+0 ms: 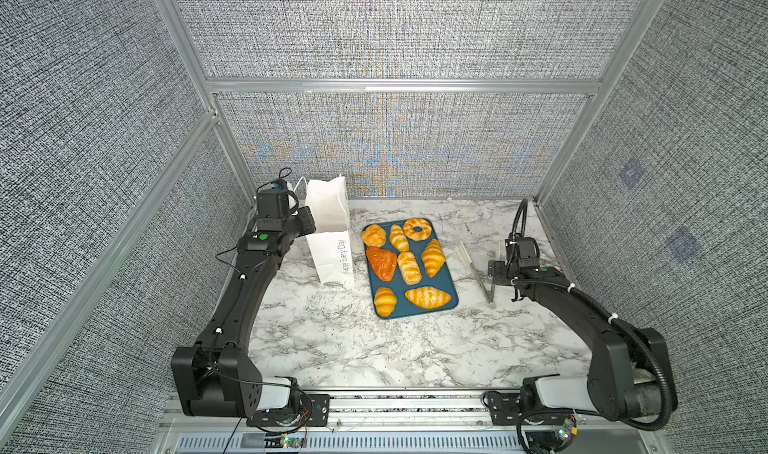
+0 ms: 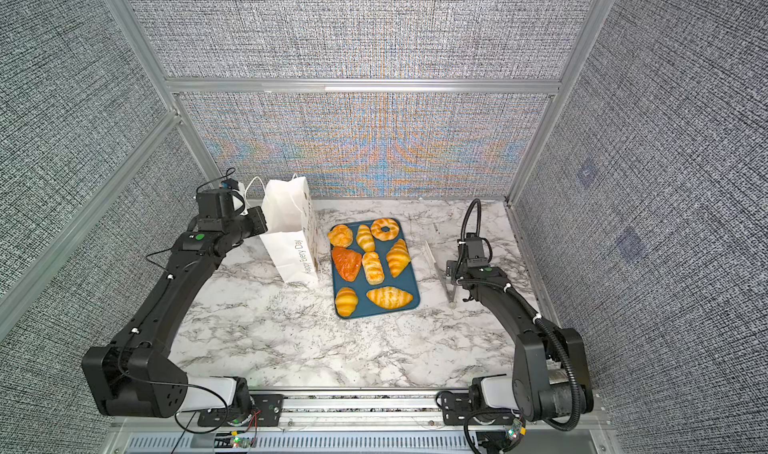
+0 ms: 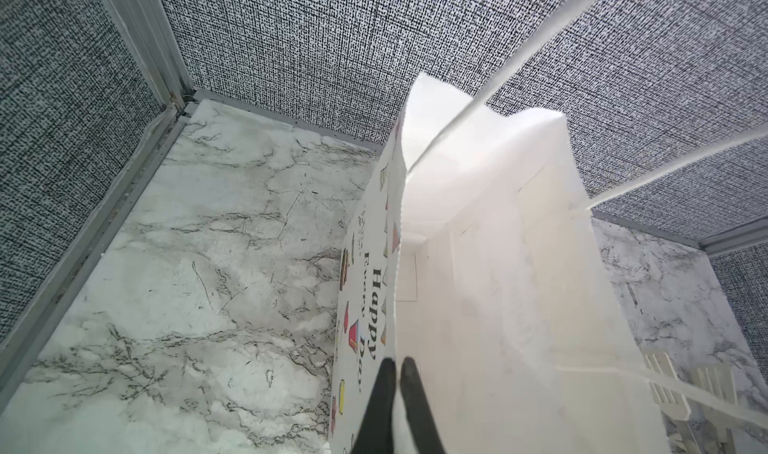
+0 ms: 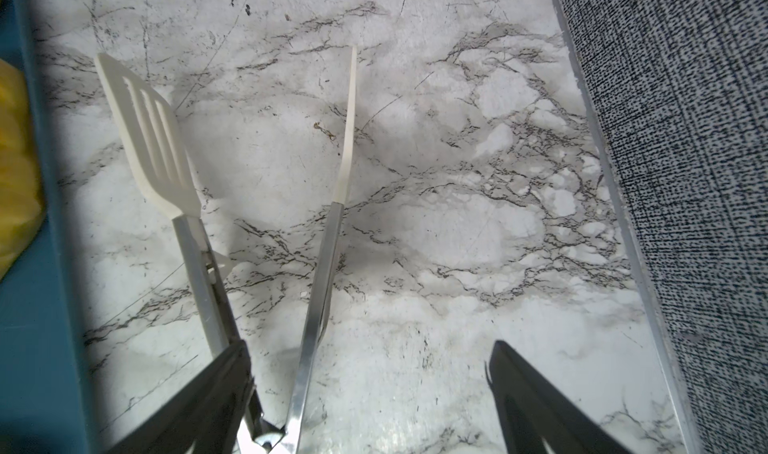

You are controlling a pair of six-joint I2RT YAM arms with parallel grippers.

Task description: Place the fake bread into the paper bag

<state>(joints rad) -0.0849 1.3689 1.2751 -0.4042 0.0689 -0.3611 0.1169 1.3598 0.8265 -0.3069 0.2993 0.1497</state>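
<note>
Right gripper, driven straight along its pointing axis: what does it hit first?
Most likely the tongs lying on the marble table: the right gripper is open above them, with one metal arm showing between its jaws. Depth is unclear from this view.

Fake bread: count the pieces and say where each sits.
8, on the teal tray: far row, knot roll, ridged roll, ring; middle row, reddish triangle, ridged loaf, croissant; near row, small croissant, long croissant. None shows in the paper bag; its bottom is partly hidden.
</note>
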